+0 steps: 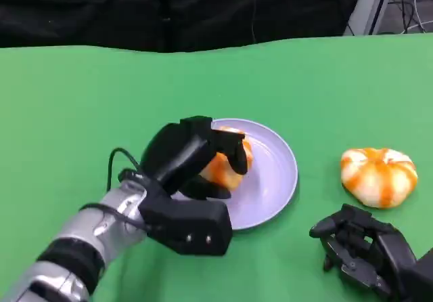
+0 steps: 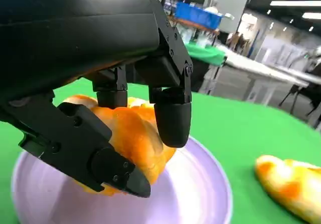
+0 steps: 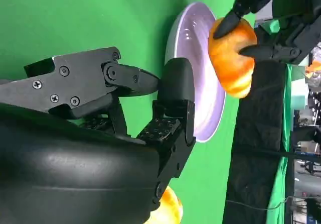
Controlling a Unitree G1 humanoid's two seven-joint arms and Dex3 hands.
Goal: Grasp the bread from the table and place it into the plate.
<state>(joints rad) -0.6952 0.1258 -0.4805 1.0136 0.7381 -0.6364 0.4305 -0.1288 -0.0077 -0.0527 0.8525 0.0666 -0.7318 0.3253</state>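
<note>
My left hand (image 1: pixel 193 156) grips an orange-and-white bread roll (image 1: pixel 223 168) just over the left half of the lavender plate (image 1: pixel 274 180). In the left wrist view the fingers (image 2: pixel 170 113) wrap around the roll (image 2: pixel 135 138) low over the plate (image 2: pixel 195 194); I cannot tell whether the roll touches it. The right wrist view shows the same roll (image 3: pixel 233 58) against the plate (image 3: pixel 193 48). A second striped roll (image 1: pixel 379 175) lies on the cloth to the plate's right. My right hand (image 1: pixel 362 248) rests near the front edge below that roll, holding nothing.
The green cloth (image 1: pixel 67 112) covers the table, with free room at the left and the back. A black curtain (image 1: pixel 169 11) hangs behind the far edge. The second roll (image 2: pixel 291 184) lies close to the plate's rim.
</note>
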